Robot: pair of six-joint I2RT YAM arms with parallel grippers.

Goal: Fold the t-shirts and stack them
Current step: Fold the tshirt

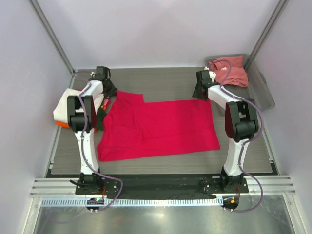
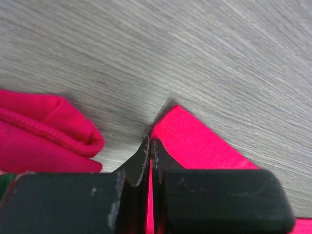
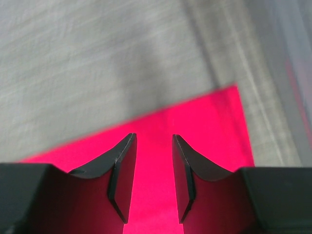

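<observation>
Fold setup | bright crimson cloth t-shirt [image 1: 156,126] lay flat on desk [image 1: 161,80] | left end effector [image 2: 150,144] clamped its far corner, probably to fold | right end effector [image 3: 153,139] apart above other corner

The left arm [image 1: 84,127] reaches forward from its base, elbow raised, its wrist turned down at the far left of the table. The left hand [image 2: 150,142] has its fingers pressed together on a corner of the crimson t-shirt [image 2: 195,141]. The right arm [image 1: 238,127] mirrors that pose; the right hand [image 3: 153,137] hangs low with its fingers [image 3: 124,161] parted.
</observation>
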